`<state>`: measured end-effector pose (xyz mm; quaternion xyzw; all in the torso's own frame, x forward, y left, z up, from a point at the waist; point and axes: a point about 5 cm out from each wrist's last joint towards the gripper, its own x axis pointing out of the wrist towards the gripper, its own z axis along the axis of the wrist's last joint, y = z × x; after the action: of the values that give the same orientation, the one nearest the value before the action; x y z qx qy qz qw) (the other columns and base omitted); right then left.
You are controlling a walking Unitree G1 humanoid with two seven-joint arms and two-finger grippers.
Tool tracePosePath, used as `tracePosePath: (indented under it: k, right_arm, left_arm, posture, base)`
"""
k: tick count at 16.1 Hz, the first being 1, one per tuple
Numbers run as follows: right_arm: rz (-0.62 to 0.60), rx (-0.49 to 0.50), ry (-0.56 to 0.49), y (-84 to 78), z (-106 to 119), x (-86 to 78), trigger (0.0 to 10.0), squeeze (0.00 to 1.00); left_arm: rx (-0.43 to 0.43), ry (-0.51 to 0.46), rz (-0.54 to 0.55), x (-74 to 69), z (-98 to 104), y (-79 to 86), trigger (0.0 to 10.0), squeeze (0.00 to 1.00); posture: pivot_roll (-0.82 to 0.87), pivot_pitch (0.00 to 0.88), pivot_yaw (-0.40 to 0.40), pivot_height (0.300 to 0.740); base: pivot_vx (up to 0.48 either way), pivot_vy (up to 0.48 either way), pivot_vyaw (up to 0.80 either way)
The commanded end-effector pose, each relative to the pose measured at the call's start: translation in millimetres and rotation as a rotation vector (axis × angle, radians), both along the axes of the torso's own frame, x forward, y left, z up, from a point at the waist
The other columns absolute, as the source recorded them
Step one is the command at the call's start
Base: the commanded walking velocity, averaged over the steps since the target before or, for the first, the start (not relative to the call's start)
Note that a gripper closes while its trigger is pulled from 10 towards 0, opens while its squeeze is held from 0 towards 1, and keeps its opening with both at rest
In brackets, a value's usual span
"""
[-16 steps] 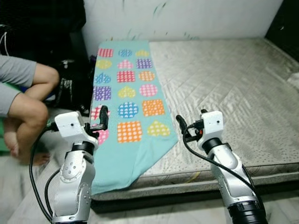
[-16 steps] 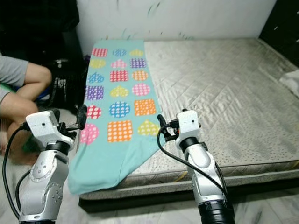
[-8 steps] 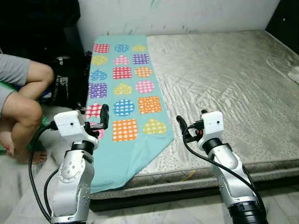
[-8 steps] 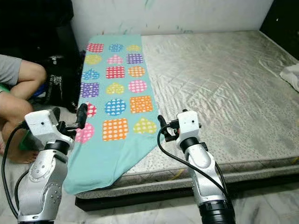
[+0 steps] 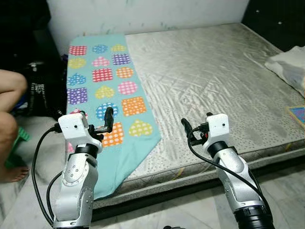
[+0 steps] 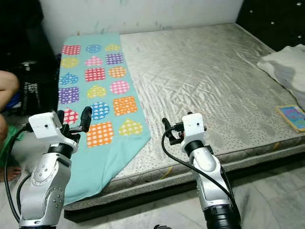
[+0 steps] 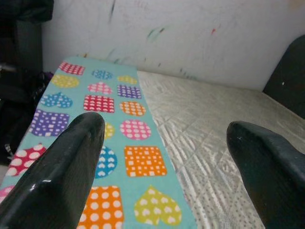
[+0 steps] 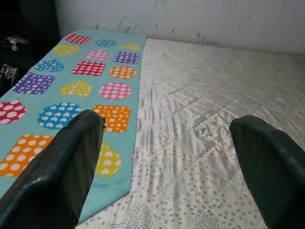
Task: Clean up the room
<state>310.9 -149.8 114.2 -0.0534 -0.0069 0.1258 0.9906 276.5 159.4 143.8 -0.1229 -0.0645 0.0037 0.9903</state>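
Note:
A teal blanket printed with coloured hearts, circles and squares lies along the left side of a bare grey quilted mattress; its pointed end hangs over the front edge. My left gripper is held open in front of that hanging end, above the floor, with nothing between its fingers. My right gripper is open too and holds nothing, raised before the mattress's front edge, near the blanket's right border. A crumpled white cloth lies at the mattress's right side, and a small colourful flat book lies near the front right corner.
A person sits at the far left; a knee and a foot show. A black bag stands between the person and the bed, with something green on the floor. A white wall backs the bed.
The camera has swung right: the person slid to the left edge, and the white cloth and book came into view. Both grippers keep their raised, open pose.

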Motion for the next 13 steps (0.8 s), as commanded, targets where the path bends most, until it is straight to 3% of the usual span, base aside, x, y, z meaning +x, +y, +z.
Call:
tracePosePath:
  k: [1,5,13]
  right_arm:
    - [-0.004,-0.005,0.008,-1.5,-0.4,1.3,10.0,0.00]
    - [-0.008,-0.003,0.010,-1.9,-1.0,1.4,10.0,0.00]
    - [-0.019,-0.006,0.016,-4.4,-3.0,0.9,10.0,0.00]
  left_arm:
    - [0.004,0.008,0.006,-1.7,0.1,0.6,10.0,0.00]
    - [-0.005,0.022,0.019,-0.6,-1.3,1.0,10.0,0.00]
    - [-0.010,0.019,0.007,0.0,0.3,-0.1,10.0,0.00]
  posture:
    - [-0.15,0.097,0.015,0.740]
    - [-0.15,0.101,0.019,0.740]
    - [-0.15,0.103,0.021,0.740]
  base:
    - [0.000,0.000,-0.46]
    - [0.000,0.000,-0.10]
    - [0.000,0.472,0.00]
